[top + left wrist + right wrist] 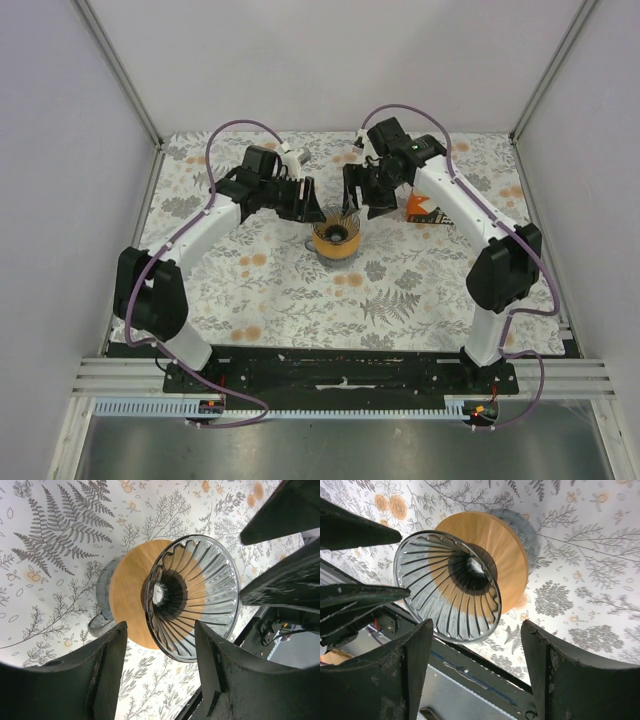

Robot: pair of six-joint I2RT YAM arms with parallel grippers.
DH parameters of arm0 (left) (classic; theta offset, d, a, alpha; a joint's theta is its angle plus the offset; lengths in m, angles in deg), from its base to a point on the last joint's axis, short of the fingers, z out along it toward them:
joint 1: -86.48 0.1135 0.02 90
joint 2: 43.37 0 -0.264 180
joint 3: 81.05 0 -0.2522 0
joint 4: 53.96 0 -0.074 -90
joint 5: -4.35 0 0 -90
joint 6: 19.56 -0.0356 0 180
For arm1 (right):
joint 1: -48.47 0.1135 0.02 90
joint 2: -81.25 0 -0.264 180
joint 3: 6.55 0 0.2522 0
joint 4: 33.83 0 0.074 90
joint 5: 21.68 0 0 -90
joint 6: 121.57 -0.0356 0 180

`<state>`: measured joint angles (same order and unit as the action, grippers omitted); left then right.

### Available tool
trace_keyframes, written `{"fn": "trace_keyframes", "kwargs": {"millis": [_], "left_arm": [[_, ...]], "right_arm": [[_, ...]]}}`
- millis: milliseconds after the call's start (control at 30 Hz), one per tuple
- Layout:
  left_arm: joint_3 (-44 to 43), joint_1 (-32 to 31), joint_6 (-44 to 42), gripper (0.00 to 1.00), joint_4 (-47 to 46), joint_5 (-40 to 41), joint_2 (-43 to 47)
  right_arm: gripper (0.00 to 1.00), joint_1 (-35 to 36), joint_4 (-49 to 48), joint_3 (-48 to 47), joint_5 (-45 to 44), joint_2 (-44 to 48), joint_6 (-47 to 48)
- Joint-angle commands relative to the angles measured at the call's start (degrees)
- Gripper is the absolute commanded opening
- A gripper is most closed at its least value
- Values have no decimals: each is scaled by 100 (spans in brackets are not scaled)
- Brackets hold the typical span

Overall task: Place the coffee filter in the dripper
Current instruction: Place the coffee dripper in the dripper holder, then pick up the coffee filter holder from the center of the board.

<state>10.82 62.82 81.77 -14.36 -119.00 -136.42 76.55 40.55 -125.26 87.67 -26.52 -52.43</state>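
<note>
The dripper (339, 223), a dark see-through ribbed cone, sits on a flat tan ring (336, 244) on top of a grey mug at the middle of the table. It shows empty in the left wrist view (200, 595) and in the right wrist view (435, 590). My left gripper (305, 205) is open and empty just left of the dripper, jaws wide (160, 630). My right gripper (365, 200) is open and empty just right of it (476, 630). No white paper coffee filter shows in any view.
An orange, white and black carton (425, 210) stands behind my right gripper. The grey mug (102, 597) under the tan ring (130, 600) has a side handle. The two grippers face each other closely across the dripper. The table has a floral cloth (400, 290).
</note>
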Motion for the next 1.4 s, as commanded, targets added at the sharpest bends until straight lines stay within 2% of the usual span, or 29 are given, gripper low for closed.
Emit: {"fn": "trace_keyframes", "kwargs": {"millis": [0,167,300,467,600,933,1167,1367], "left_arm": [[-420,-25,-430,63,131,117,341],[-614,-25,-702,67,324,205,481],[-763,-7,-913,67,509,389,569],[-868,37,-1316,68,790,680,631],[-1044,195,-1537,68,1115,785,534],[-1124,880,-1459,67,1247,724,306],[-1115,1153,-1379,67,1239,513,148],[-1133,1162,-1362,67,1230,416,51]], "right_arm": [[79,-21,310,-465,-537,677,416],[75,-196,363,-422,-1397,1204,654],[66,-828,345,-229,-1829,1495,583],[66,-1637,240,0,-2172,1513,671],[66,-2007,56,-34,-2374,1207,890],[64,-2148,-112,-764,-2972,-121,1084],[65,-2148,-411,-729,-3420,-569,1137],[67,-2148,-533,-492,-3298,-816,1198]]}}
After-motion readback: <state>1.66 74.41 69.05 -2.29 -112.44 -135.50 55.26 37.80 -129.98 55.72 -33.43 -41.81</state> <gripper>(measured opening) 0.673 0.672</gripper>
